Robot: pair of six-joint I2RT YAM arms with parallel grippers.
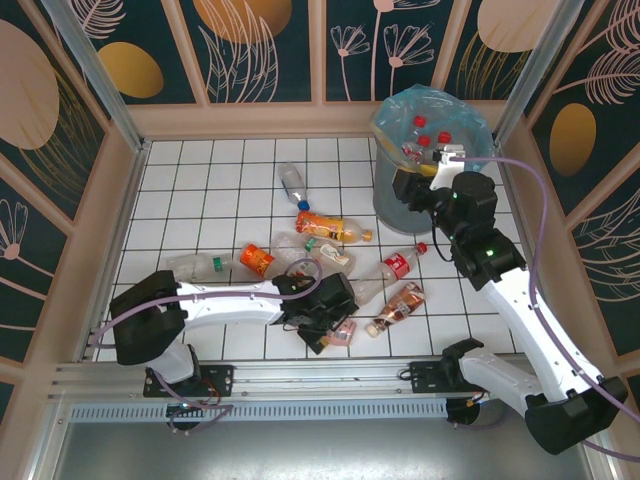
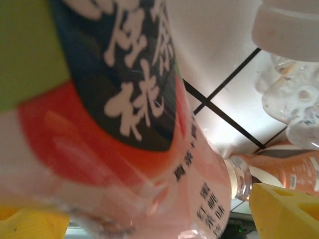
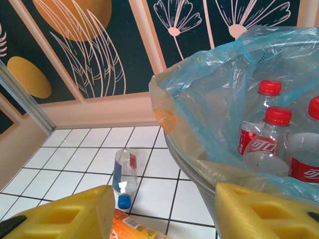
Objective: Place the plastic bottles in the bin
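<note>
1. Top external view gives us a white tiled floor (image 1: 200, 200) ruled by dark grout lines. It is fenced on three sides by beige-framed wall panels (image 1: 260, 50) of dark teal, with pale flower outlines and gold discs. An aluminium rail (image 1: 300, 378) runs along the near edge, where both arms are bolted.
2. The bin (image 1: 398, 205), a grey mesh basket lined with a light-blue bag, stands on the tiles in the far right corner. Inside it we see red-capped cola bottles (image 3: 266, 134) standing upright.
3. The other plastic bottles (image 1: 300, 250) lie scattered on the floor to the left of the bin.
   - A blue-capped bottle (image 1: 292, 183) lies farthest back, with an orange-labelled bottle (image 1: 325, 225) nearer.
   - A red-labelled cola bottle (image 1: 400, 265) lies towards the bin, with a brown-labelled bottle (image 1: 398, 308) just in front of it.
   - A crushed orange bottle (image 1: 257, 260) and a clear green-capped bottle (image 1: 198, 265) lie towards the left.
4. The left gripper (image 1: 325, 325) sits low over the tiles at front centre, its jaws wide and straddling a pink-labelled bottle (image 2: 149, 149). In the left wrist view that label presses close to the lens. We see a gap between the bottle's neck and one yellow finger (image 2: 286, 209), so the gripper is released rather than pinching.
5. The right gripper (image 3: 164, 214) hangs just beside the near rim of the bin, about level with the bag's edge. Its yellow fingers are spread and nothing lies between them. Past them we see tiles, the blue-capped bottle and the foot of the far wall.
</note>
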